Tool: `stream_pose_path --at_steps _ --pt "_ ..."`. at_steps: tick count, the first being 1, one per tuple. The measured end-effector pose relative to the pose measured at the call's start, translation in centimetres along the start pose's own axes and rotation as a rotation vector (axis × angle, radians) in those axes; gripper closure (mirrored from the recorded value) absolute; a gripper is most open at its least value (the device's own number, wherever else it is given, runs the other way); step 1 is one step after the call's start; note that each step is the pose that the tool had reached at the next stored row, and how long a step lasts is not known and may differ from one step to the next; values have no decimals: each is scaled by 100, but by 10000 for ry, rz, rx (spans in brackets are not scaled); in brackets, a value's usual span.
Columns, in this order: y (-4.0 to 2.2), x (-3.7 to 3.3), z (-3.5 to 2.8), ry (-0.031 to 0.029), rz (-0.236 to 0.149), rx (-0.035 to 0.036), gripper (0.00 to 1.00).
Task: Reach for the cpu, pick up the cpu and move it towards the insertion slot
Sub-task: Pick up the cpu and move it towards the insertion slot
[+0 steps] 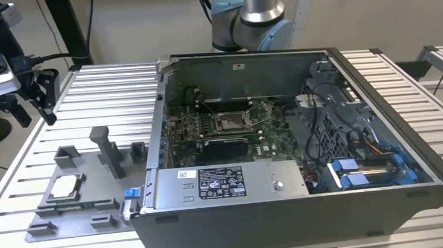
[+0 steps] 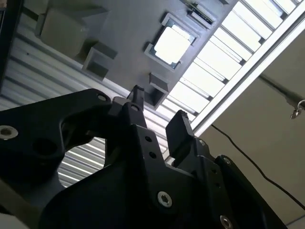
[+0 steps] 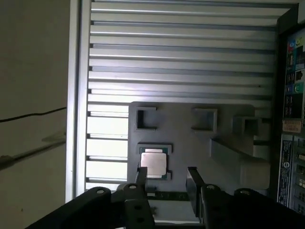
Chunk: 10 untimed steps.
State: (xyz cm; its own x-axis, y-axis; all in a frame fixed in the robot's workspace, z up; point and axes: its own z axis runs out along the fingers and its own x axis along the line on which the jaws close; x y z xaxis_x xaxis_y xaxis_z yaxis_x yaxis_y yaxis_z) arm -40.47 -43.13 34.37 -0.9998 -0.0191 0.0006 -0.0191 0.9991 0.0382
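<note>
The cpu (image 1: 65,186) lies flat, pale face up, in a seat on the grey fixture plate (image 1: 88,193) at the exterior view's left. My gripper (image 1: 32,108) hangs open above the table's far left corner, well above and behind the cpu, with nothing between its fingers. Both wrist views look down past the black fingers (image 3: 141,177) at the cpu (image 3: 154,163) (image 2: 171,44); the gripper (image 3: 167,179) (image 2: 157,114) is apart from it. The insertion slot (image 1: 233,121), a silver-framed socket on the green board, sits deep inside the open computer case (image 1: 287,211).
Grey fixture blocks (image 1: 109,150) stand upright on the plate between the cpu and the case wall. The ribbed aluminium table (image 1: 106,90) stretches behind the plate. The arm's base (image 1: 250,20) rises behind the case. Dark cables (image 1: 360,170) and blue plastic brackets fill the case's right side.
</note>
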Motion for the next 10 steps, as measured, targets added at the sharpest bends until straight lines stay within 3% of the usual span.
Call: stream_pose_path --at_steps 10 --pt "-1 1 8 -1 0 -1 0"
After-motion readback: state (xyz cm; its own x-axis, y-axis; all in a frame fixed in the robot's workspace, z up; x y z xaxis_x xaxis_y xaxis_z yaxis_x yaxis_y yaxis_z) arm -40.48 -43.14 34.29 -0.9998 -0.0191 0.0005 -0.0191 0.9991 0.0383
